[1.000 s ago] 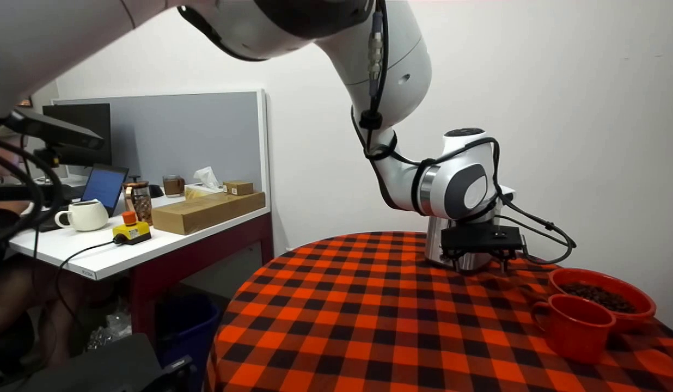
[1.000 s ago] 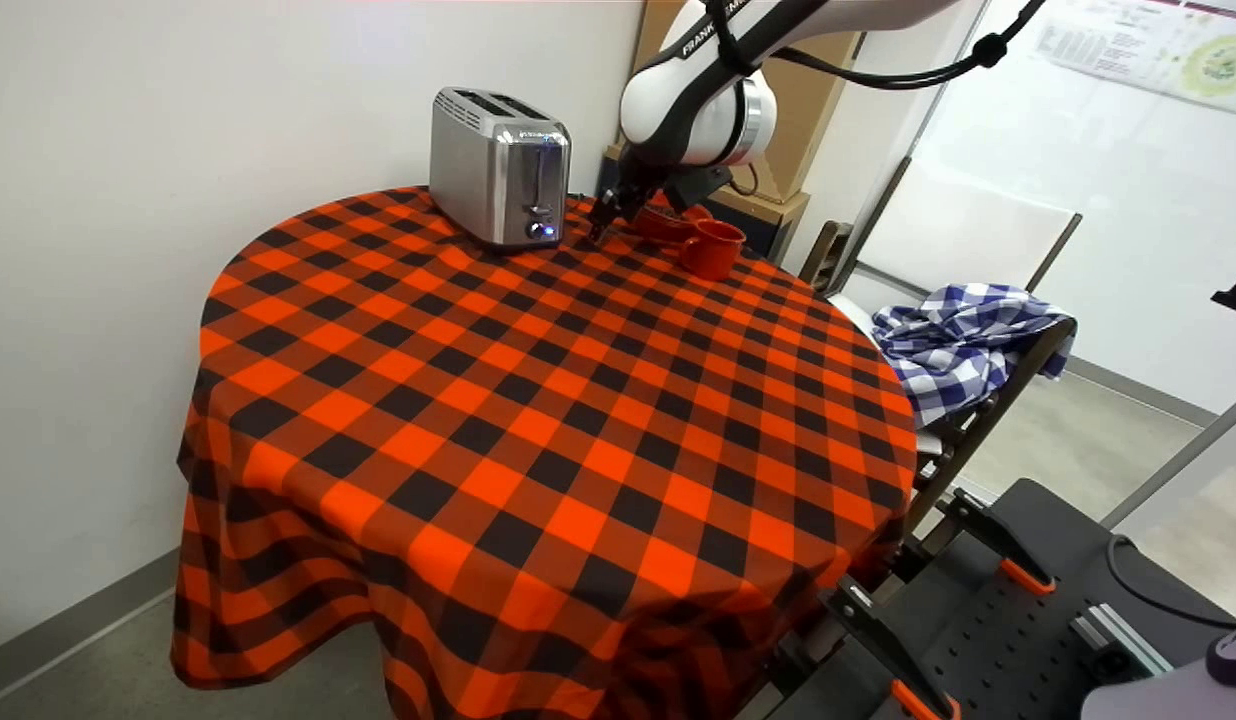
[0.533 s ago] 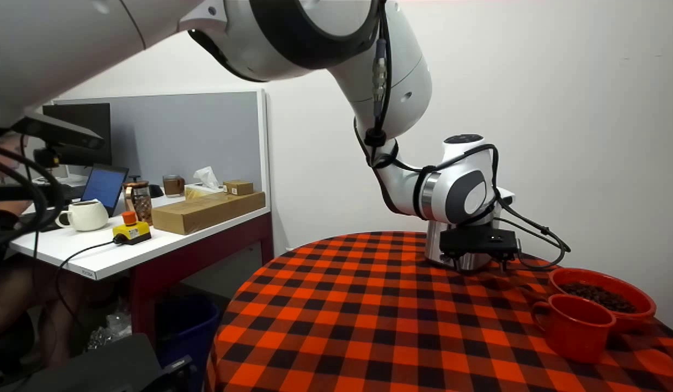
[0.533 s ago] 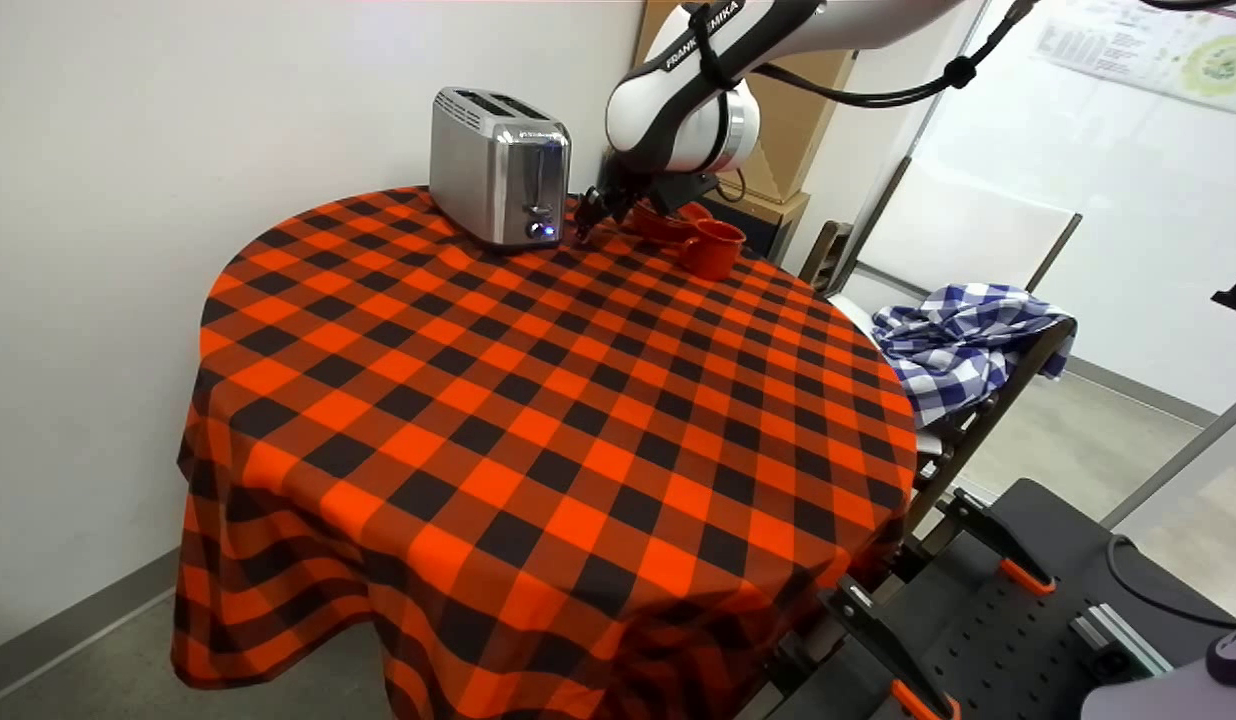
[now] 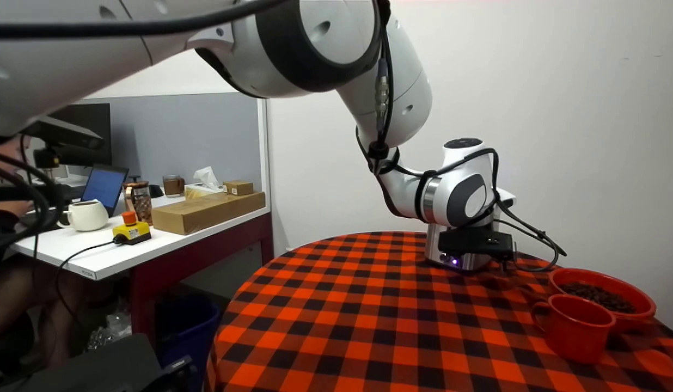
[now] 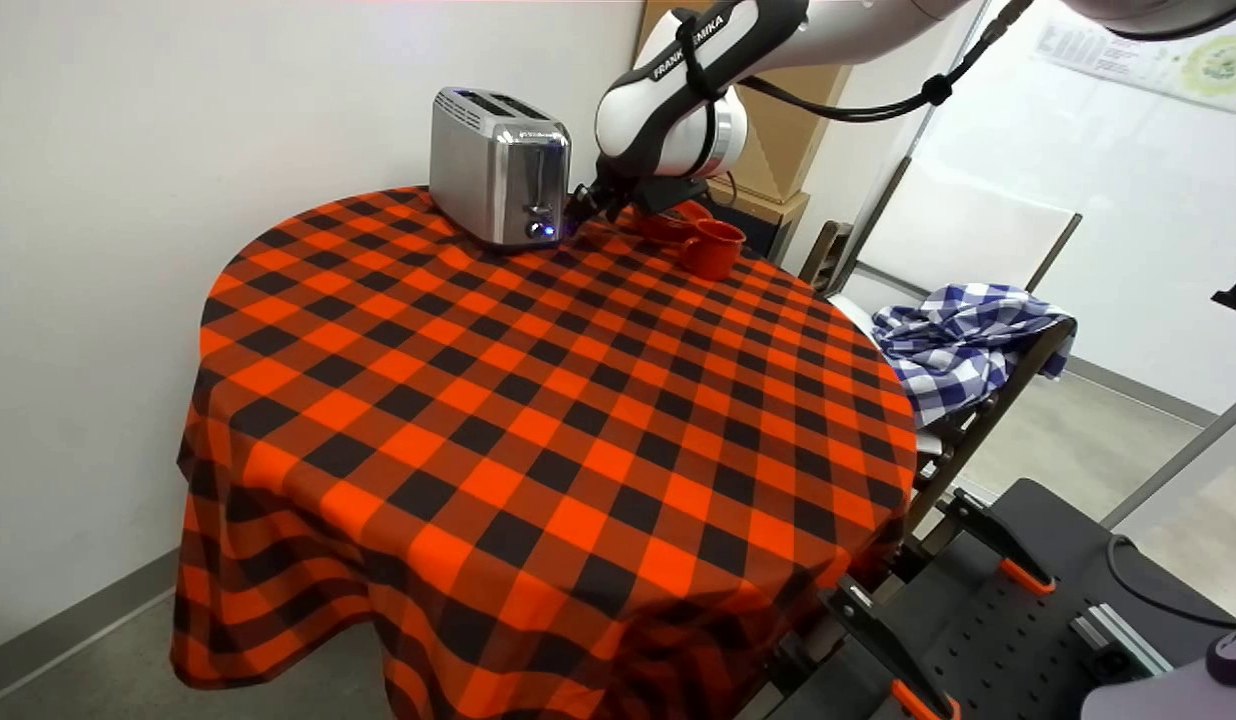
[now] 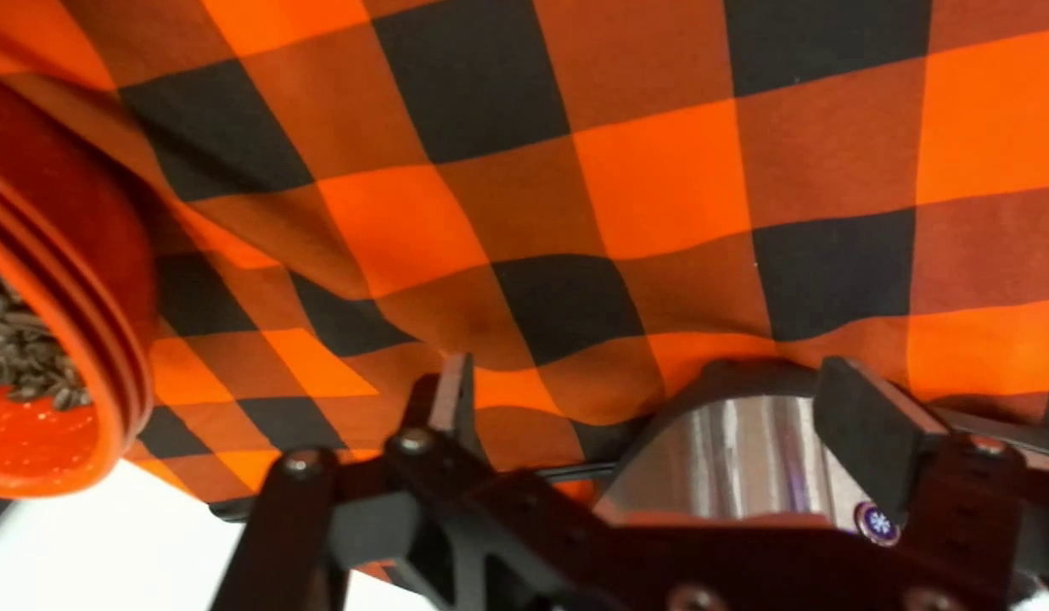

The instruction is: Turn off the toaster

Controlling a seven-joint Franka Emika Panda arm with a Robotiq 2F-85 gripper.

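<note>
The silver toaster (image 6: 468, 170) stands on the checked cloth by the wall, upright, with dark top slots. A bluish-purple light (image 6: 549, 230) glows low on its front, and it also shows in the wrist view (image 7: 877, 523). My gripper (image 7: 652, 406) is open and empty, its fingers wide apart. In the wrist view the toaster's metal side (image 7: 745, 454) shows between the fingers, and the right finger lies just above the light. In an exterior view the gripper (image 6: 581, 206) is low beside the toaster's front corner. I cannot tell whether it touches.
A red bowl (image 5: 646, 305) with dark bits and a red cup (image 5: 579, 332) stand on the checked table (image 5: 342, 326) close to the gripper. A thin dark cord (image 7: 575, 472) lies beside the toaster. A wall (image 6: 278, 90) stands behind.
The arm has come down slightly and the gripper has moved toward the toaster's front. The toaster's light, hidden before in an exterior view, now shows there. The toaster, bowl and cup have not moved.
</note>
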